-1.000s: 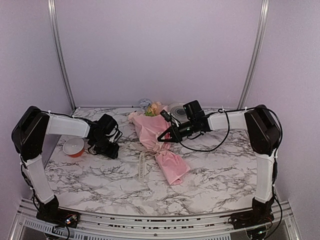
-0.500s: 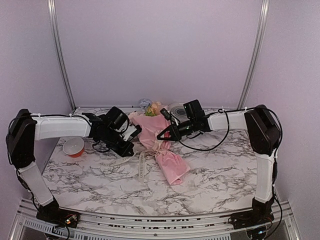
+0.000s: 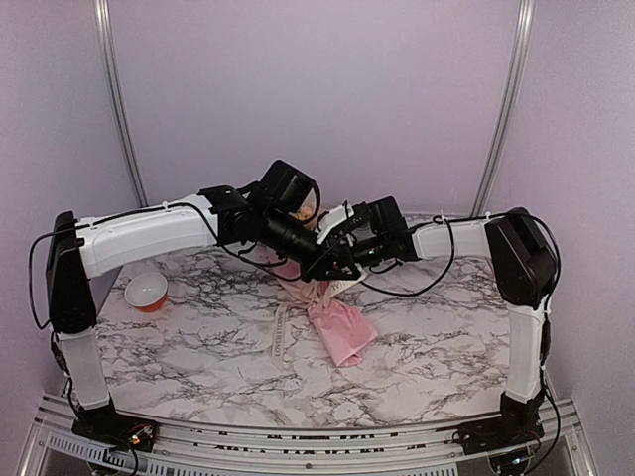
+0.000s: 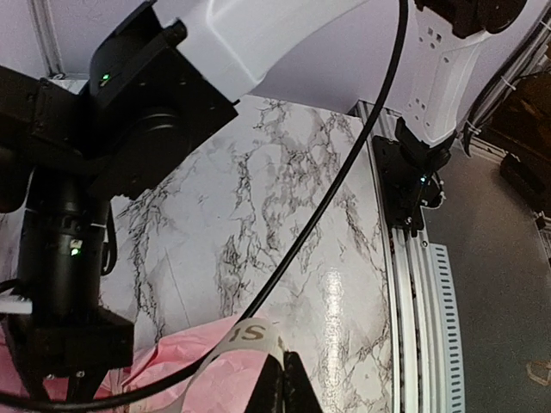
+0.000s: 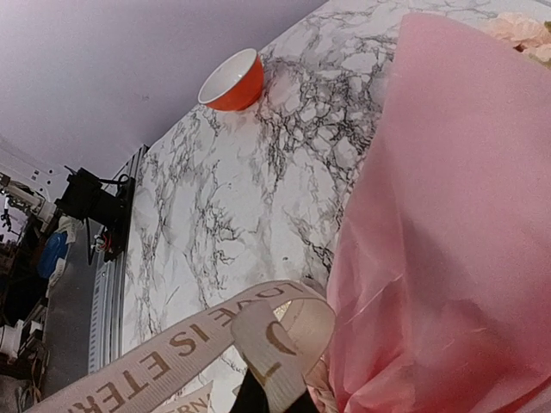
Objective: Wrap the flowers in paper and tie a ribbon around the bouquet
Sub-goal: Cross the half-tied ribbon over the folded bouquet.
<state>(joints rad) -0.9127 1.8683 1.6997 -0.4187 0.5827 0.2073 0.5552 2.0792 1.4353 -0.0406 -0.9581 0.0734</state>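
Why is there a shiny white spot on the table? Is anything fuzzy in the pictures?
Left wrist view: the spot is light glaring off the glossy marble table. Right wrist view: the ribbon closest to the lens looks a bit soft, while the orange bowl farther off is crisp. Top external view: even light, only faint soft shadows.

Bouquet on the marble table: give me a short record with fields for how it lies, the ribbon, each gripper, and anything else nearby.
bouquet: pink paper cone lying on the table, flowers at the far end
ribbon: cream, printed lettering, looped at the cone's middle, one tail on the table
left gripper: shut on the ribbon
right gripper: shut on the ribbon
bowl: orange, white inside, upright, far left, apart from the bouquet
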